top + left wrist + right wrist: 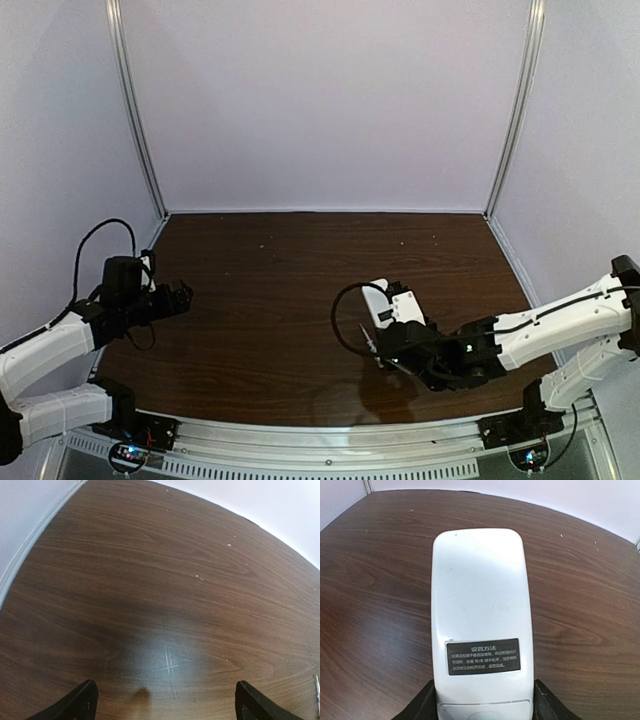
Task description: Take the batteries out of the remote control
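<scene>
White remote control, label side up, is clamped at its near end in your right gripper right of centre, probably to steady it while the batteries, unseen, come out, and your left gripper hangs spread open over the wooden table at the left

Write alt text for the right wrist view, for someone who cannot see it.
A white remote control, its labelled back toward the camera, is clamped at its near end between the two black fingers of the right gripper. The dark label carries white Chinese text; brown table lies behind.
</scene>
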You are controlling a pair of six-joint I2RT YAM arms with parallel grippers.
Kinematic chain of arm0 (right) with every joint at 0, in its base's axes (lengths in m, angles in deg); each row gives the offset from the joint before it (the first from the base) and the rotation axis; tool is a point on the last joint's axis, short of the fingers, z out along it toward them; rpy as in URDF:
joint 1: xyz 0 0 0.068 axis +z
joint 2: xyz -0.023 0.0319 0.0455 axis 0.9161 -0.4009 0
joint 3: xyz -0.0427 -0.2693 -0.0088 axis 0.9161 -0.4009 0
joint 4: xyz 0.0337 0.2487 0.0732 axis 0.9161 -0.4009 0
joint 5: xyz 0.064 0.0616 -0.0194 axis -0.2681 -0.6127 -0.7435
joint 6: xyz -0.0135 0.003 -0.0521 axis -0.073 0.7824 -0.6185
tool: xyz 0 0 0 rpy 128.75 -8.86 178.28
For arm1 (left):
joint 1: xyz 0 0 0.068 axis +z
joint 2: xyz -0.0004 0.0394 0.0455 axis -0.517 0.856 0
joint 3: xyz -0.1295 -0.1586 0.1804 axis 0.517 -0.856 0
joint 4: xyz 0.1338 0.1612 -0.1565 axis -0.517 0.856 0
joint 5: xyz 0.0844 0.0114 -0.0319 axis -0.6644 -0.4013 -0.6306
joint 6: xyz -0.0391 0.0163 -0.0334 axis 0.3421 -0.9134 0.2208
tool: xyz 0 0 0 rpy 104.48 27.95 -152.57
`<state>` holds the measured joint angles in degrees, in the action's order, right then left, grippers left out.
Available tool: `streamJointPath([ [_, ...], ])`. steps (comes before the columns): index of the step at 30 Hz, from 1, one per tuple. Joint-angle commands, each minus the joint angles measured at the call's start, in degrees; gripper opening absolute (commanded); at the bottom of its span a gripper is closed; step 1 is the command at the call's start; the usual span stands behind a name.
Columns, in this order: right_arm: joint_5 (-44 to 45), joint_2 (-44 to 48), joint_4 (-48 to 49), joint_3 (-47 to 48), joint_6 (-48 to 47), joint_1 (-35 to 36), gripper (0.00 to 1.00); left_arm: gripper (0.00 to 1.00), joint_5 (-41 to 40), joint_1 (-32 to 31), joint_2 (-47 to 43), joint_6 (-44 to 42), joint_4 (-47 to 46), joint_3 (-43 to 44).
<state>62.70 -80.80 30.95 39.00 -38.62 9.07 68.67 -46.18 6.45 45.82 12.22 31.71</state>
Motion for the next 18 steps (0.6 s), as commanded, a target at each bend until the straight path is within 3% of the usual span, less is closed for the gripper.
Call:
streamJointPath([
  [1, 5.33, -3.92, 10.88, 3.64, -11.91, -0.64, 0.12, 0.97, 2.25, -0.54, -1.20, 1.86, 1.75, 3.23],
  [7, 3.24, -9.99, 14.57, 9.87, -22.12, -1.19, 0.10, 0.98, 10.35, -0.95, -1.05, 0.62, 5.18, 7.16],
  [11, -2.70, -10.75, 16.69, 10.64, -25.47, -1.22, 0.10, 0.97, 19.86, -1.79, -2.75, -0.95, 2.12, 7.04],
  [15, -12.04, -8.92, 24.49, 5.88, -29.28, -1.17, 0.07, 0.97, 22.02, -10.08, -2.67, -2.65, 2.28, 9.63],
  [18, -14.08, -7.85, 24.08, 5.36, -31.04, -1.17, 0.02, 0.97, 20.95, -17.42, -0.90, -3.68, 3.11, 12.02],
])
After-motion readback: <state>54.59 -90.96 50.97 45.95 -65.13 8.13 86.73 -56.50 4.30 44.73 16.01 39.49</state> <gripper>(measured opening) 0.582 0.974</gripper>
